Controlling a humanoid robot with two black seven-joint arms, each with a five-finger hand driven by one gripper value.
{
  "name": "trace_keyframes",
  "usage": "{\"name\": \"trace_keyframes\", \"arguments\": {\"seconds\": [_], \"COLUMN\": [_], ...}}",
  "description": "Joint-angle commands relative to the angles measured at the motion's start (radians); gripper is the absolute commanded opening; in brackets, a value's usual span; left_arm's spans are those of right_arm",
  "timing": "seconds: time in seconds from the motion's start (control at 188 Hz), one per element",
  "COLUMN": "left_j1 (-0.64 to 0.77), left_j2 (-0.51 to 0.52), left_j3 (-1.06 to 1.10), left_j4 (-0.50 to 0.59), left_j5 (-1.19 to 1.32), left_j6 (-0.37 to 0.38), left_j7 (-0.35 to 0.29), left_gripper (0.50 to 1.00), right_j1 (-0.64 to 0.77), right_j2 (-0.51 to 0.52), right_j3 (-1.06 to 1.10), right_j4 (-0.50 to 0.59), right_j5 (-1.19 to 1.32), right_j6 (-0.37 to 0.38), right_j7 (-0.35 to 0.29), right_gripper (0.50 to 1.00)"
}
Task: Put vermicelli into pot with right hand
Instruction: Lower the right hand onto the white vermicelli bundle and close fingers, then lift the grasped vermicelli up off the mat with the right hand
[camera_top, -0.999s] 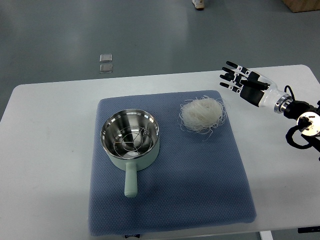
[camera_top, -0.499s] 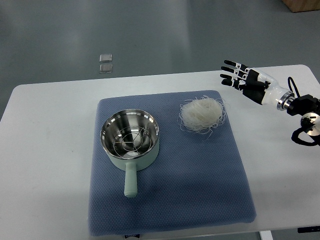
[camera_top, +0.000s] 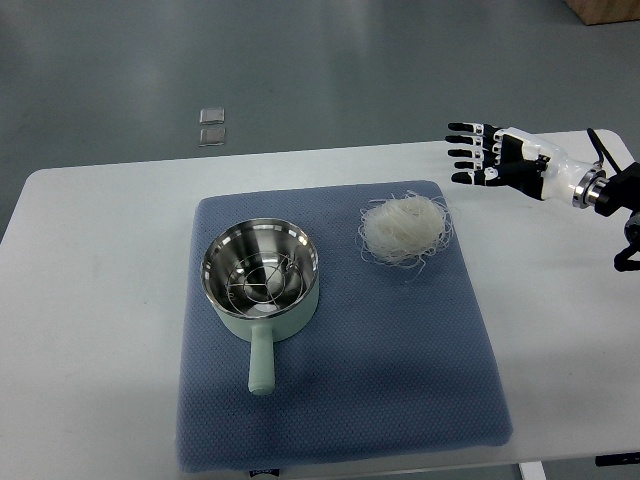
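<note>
Right hand: the right hand is seen at the far right, above the white tabletop, with its arm entering from the right edge.
Fingers: the fingers are spread and stretched out toward the left; nothing is held by them.
Vermicelli: the vermicelli is laid as a loose white nest on the far right part of the blue mat. It is near the right hand but clearly apart from it, to the left and nearer.
Pot: the pot is placed on the left part of the mat, upright, with a pale green outside and a shiny metal inside. Its handle is pointed toward the near side. A thin wire rack is seen inside the pot; no vermicelli is seen in it.
Relation: the vermicelli and the pot are set beside each other on the mat, not touching.
Floor: two small square tiles are seen on the grey floor beyond the far edge of the tabletop.
</note>
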Motion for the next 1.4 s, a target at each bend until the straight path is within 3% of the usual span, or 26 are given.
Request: {"name": "trace_keyframes", "arguments": {"seconds": [0.0,0.117,0.637,0.972,1.397], "left_j1": [0.0,0.0,0.0,0.0,0.0], "left_j2": [0.0,0.0,0.0,0.0,0.0], "left_j3": [0.0,0.0,0.0,0.0,0.0], "left_j4": [0.0,0.0,0.0,0.0,0.0], "left_j5": [0.0,0.0,0.0,0.0,0.0], "left_j6": [0.0,0.0,0.0,0.0,0.0], "left_j7": [0.0,0.0,0.0,0.0,0.0], "left_gripper": [1.0,1.0,1.0,1.0,1.0], "right_j1": [0.0,0.0,0.032,0.043,0.044], "right_j2": [0.004,-0.002,0.039,0.119,0.167], "right_j3": [0.0,-0.008,-0.011,-0.02,-0.181], "right_j4": [0.006,0.026,0.055,0.054,0.041], "right_j5": [-0.084,-0.168,-0.459,-0.682,-0.74], "right_j6": [0.002,0.002,-0.016,-0.108,-0.318], "right_j7": [0.013,0.04,0.039,0.033,0.033], "right_gripper": [0.924,0.924,0.924,0.921,0.921]}}
